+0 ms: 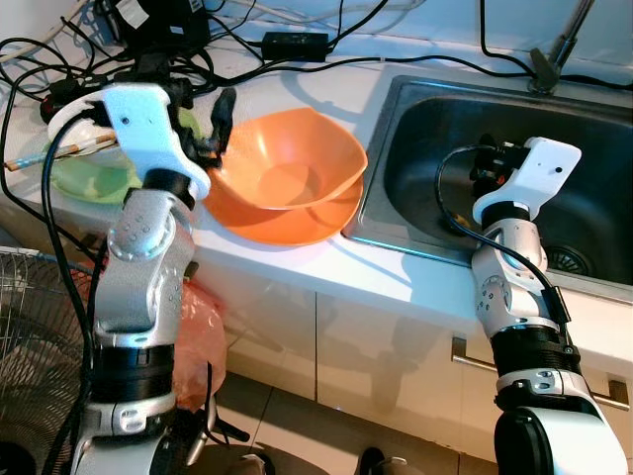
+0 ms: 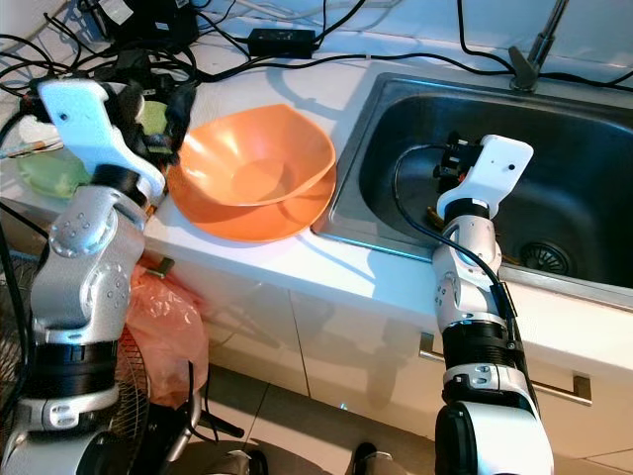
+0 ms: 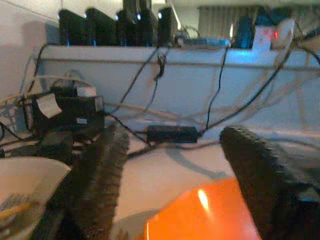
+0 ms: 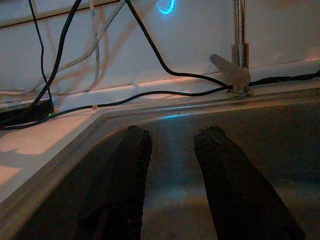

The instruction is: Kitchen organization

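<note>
Two orange bowls (image 1: pixel 287 178) are sitting nested on the white bench (image 1: pixel 396 272), near its front edge and just beside the steel sink (image 1: pixel 415 129); the upper one is tilting and holding nothing. The left gripper (image 3: pixel 172 165) is hovering at the bowls' rim on the side away from the sink, its fingers spread apart above the bench without pinching anything. A green bowl (image 1: pixel 94 178) with chopsticks (image 1: pixel 59 150) lying across it is resting toward the bench's left end. The right gripper (image 4: pixel 172 150) is hanging above the sink basin, fingers parted and holding nothing. Black cables (image 1: pixel 297 59) are trailing along the bench's back edge. An orange plastic bag (image 1: pixel 198 327) is hanging below the bench front.
</note>
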Available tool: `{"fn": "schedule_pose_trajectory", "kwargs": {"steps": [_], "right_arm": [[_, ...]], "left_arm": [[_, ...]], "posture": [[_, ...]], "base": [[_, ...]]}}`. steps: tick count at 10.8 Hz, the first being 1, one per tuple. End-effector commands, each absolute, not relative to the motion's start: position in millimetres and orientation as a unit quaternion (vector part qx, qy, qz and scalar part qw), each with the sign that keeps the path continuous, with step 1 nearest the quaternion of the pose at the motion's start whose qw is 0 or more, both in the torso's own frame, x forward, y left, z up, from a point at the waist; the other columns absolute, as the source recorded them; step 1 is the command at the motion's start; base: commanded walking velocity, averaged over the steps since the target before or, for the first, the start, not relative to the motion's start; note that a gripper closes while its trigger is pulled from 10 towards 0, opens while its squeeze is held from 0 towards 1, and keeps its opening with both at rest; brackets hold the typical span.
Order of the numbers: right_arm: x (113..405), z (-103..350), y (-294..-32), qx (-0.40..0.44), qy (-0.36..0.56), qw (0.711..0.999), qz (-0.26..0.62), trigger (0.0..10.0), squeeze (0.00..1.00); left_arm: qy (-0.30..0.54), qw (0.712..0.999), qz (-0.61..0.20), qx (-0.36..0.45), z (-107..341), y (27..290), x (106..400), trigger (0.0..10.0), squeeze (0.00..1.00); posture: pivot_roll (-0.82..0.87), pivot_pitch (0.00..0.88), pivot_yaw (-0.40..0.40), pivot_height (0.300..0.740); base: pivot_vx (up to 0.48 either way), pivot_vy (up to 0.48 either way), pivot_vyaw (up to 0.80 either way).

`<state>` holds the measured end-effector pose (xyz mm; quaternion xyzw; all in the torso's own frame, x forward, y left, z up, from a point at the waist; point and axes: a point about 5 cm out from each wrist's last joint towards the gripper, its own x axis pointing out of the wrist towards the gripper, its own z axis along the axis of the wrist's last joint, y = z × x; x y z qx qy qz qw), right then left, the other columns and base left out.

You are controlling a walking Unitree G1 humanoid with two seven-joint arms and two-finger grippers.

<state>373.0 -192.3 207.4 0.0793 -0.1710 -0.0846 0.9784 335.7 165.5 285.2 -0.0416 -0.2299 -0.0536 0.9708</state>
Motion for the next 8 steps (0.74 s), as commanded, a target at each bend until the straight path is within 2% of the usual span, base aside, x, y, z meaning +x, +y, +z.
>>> {"fn": "schedule_pose_trajectory", "kwargs": {"steps": [1,2,5,8], "right_arm": [[373.2,200.5,-190.7,0.088,-0.160,0.979,-0.085,10.0,0.00],[373.3,200.3,-190.5,0.088,-0.160,0.979,-0.085,10.0,0.00],[373.9,199.3,-188.2,0.089,-0.157,0.980,-0.081,10.0,0.00],[374.0,199.3,-186.8,0.090,-0.157,0.980,-0.078,10.0,0.00]], "left_arm": [[-0.231,0.971,-0.047,-0.050,289.4,167.4,336.5,10.0,1.00],[-0.227,0.971,-0.041,-0.067,298.6,167.9,340.7,10.0,0.00],[-0.153,0.983,0.004,-0.099,299.4,182.8,355.6,10.0,0.00],[-0.070,0.993,0.031,-0.086,279.7,187.6,363.1,10.0,0.00]], "posture": [[0.13,0.178,0.033,0.740],[0.14,0.175,0.037,0.740],[0.13,0.174,0.040,0.740],[0.13,0.160,0.047,0.740]], "base": [[0.000,0.000,0.00],[0.000,0.000,0.00],[0.000,0.000,0.00],[0.000,0.000,0.00]]}}
